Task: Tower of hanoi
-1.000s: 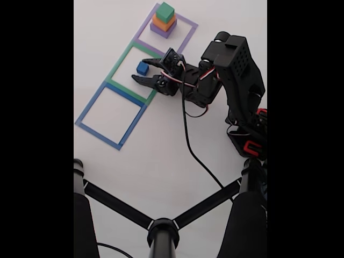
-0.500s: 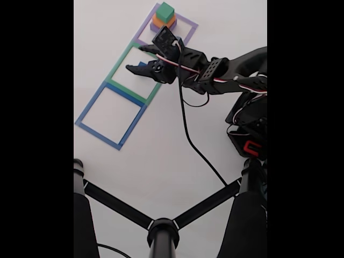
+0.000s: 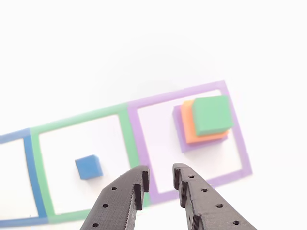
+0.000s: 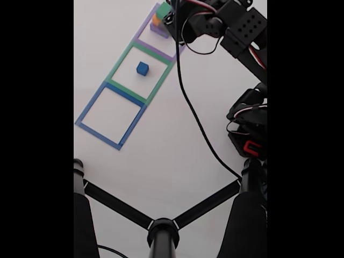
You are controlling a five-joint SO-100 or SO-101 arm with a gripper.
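**Gripper over the stack, holding nothing**

The gripper [image 3: 159, 180] hangs with jaws slightly parted, empty. The blue block [image 3: 88, 167] sits alone inside the green outline [image 3: 129, 139]. Green block [image 3: 212, 114] tops orange [image 3: 188, 128], purple block [image 3: 178, 125] beneath, in the purple outline [image 3: 240, 143].

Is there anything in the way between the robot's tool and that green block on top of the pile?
Nothing visible. In the other view the tool hangs open over the purple outline, with bare white surface between it and the green block.
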